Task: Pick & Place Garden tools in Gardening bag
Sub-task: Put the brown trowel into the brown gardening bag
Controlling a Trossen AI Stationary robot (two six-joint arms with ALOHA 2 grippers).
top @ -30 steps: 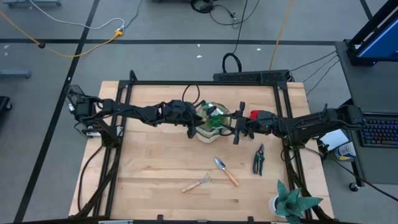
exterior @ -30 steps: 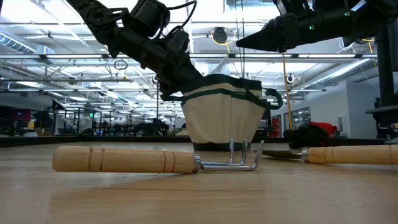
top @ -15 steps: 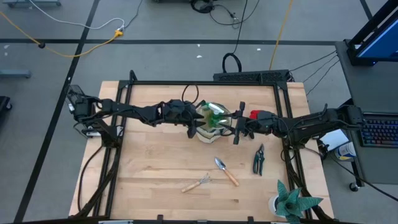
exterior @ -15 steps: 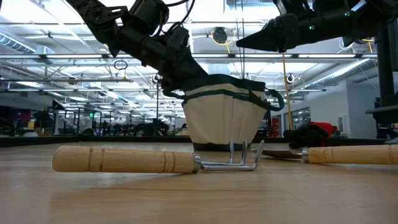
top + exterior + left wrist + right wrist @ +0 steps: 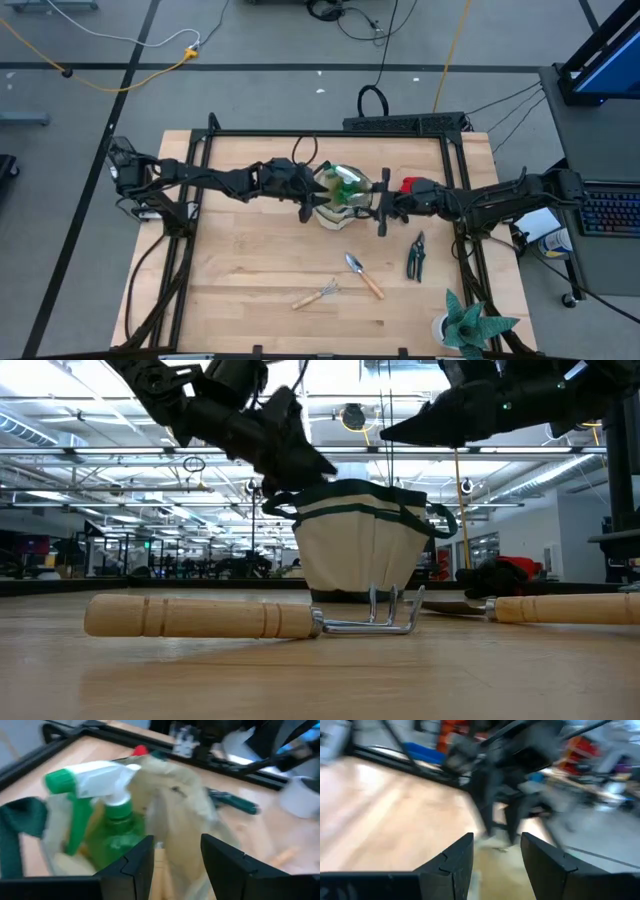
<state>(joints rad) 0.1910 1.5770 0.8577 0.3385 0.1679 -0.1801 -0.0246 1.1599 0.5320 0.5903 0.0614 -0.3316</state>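
Both arms reach level toward the gardening bag point(image 5: 340, 197), meeting above it near the middle of the surface point(image 5: 250, 270).

The left tool point(image 5: 310, 197) hangs at the bag's left rim, fingers spread and empty, just over the green spray bottle point(image 5: 107, 820) standing inside. The right tool point(image 5: 381, 202) hovers at the bag's right side, fingers spread, holding nothing. A hand rake point(image 5: 317, 294), trowel point(image 5: 363, 274) and pruning shears point(image 5: 415, 256) lie toward the surface's front edge. No writing is readable.

Green spray bottle point(image 5: 107, 822) upright inside tan gardening bag point(image 5: 172, 815), left gripper point(image 5: 177, 857) fingers parted, holding nothing
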